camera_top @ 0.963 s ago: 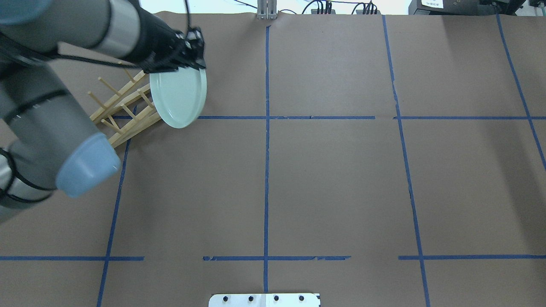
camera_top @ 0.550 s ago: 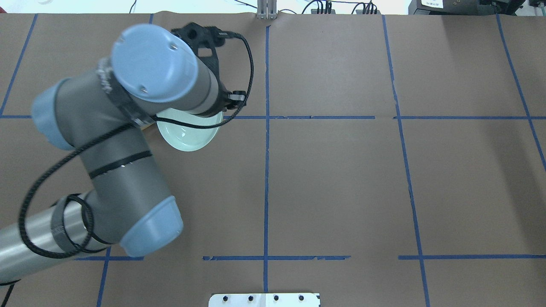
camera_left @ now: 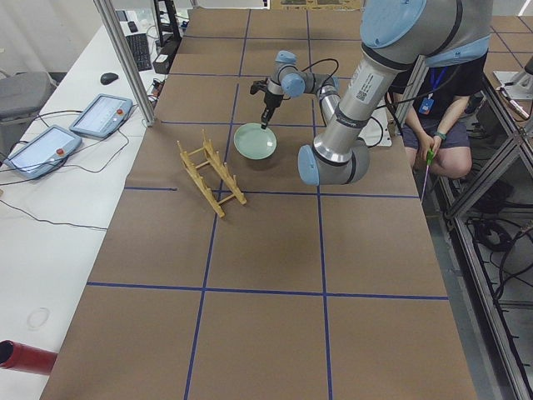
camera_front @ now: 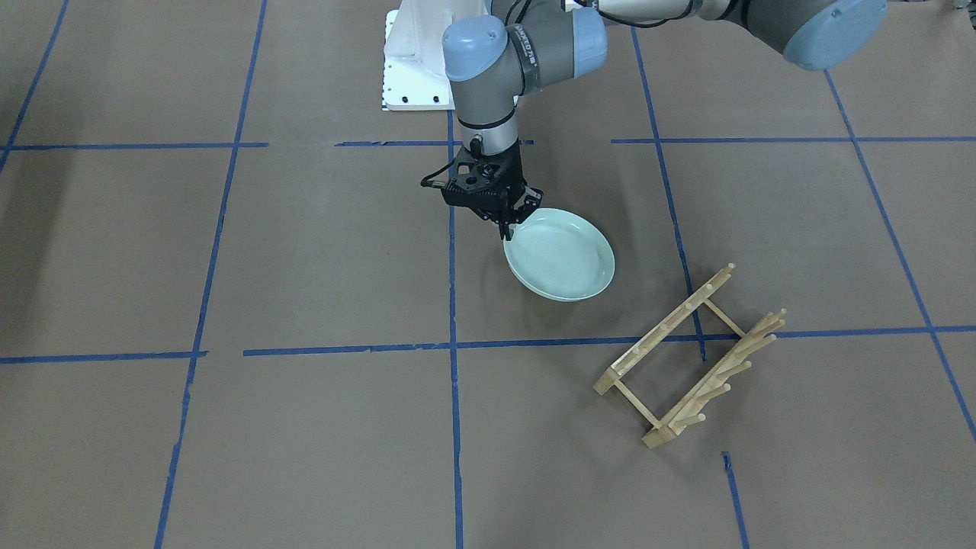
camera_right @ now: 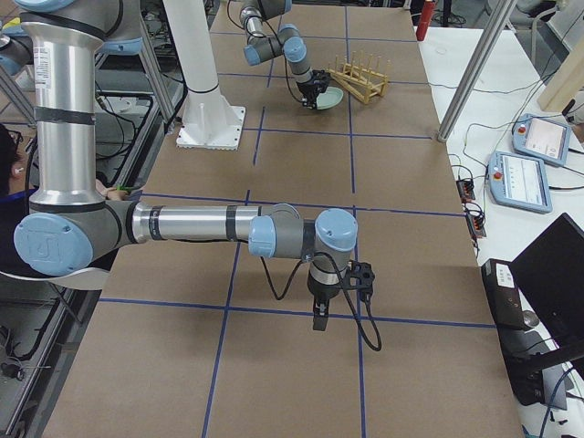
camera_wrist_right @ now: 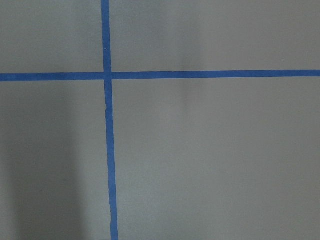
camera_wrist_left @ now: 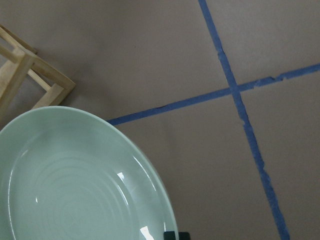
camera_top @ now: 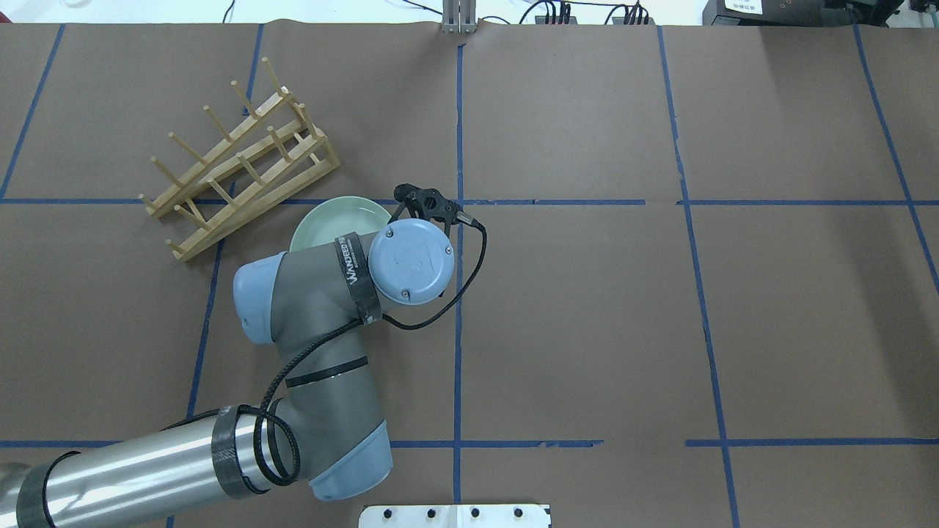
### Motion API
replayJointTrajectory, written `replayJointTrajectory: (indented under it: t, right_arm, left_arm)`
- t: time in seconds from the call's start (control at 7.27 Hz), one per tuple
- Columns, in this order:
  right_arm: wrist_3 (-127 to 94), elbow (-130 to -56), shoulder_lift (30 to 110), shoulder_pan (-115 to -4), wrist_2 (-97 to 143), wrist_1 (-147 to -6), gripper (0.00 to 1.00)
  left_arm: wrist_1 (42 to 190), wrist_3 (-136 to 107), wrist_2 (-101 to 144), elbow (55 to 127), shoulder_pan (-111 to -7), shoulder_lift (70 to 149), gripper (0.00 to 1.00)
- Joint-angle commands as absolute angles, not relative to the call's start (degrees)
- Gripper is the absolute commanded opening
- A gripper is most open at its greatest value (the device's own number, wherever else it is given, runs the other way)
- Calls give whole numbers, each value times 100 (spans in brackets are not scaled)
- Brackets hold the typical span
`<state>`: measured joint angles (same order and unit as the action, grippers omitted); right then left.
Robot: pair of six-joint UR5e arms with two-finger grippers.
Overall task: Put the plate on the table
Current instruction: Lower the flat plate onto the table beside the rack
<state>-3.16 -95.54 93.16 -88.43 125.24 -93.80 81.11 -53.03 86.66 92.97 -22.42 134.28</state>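
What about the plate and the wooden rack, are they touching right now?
Apart. The front-facing view shows a strip of bare table between the plate and the wooden rack; the overhead view shows the gap too.

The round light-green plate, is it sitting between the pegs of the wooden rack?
No, the round pale mint-green plate is apart from the wooden peg rack, not touching it, its rim pinched by the left gripper.

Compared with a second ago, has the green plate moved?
Yes. In the overhead view the plate has left the wooden rack and crossed the blue tape line toward the robot.
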Motion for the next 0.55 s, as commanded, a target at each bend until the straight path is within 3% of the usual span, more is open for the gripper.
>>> replayJointTrajectory:
  t: [0.0,0.14,0.41]
  right_arm:
    - [-316,-9554,9316,-8842,12524,-9378,100]
    - [-316,-9554,9316,-8842,12524,-9378,100]
    - [-316,-9554,9316,-8842,12524,-9378,100]
  left_arm:
    - [8147,-5056,8657,9228,-2171,13438,83]
    - [8121,-4732,8657,9333,-2180,13473,100]
    - [8130,-4807,8657,9614,-2223,13430,100]
